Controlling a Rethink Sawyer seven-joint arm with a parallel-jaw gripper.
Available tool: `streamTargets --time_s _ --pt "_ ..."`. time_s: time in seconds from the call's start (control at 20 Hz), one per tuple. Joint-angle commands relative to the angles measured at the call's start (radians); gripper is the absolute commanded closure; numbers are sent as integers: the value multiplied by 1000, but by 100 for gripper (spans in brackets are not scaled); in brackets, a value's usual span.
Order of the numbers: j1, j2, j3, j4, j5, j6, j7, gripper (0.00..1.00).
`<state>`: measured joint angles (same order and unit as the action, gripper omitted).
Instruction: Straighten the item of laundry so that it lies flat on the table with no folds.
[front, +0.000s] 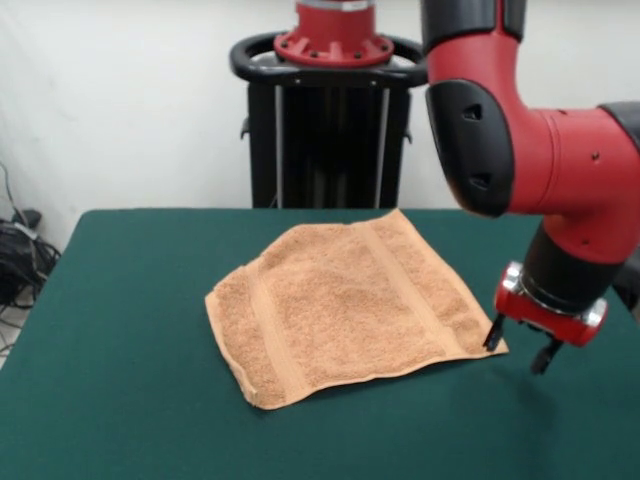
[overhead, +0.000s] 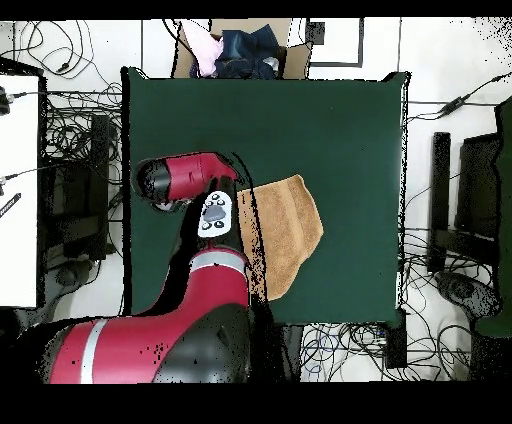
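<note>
Orange-tan towel (front: 345, 305) lies flat, its corner beside the open pincer (front: 519, 346).

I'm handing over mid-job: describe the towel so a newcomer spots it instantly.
Start from the dark green table. Near its middle lies the one cloth on it, the towel, spread almost flat with the open gripper just off one corner. It is light orange-tan terry, roughly square, with two flat woven bands.
</note>
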<state>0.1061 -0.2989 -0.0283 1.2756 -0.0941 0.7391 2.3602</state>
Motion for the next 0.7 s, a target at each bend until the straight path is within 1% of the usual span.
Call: streamTargets --time_s 0.05,0.15,0.35,0.7 --pt "21 84 -89 -77 62 41 301 0" --pt "32 104 -101 -97 76 47 311 0" --pt "56 116 -124 -95 99 57 318 0" --pt "129 117 -182 -70 117 152 306 0"
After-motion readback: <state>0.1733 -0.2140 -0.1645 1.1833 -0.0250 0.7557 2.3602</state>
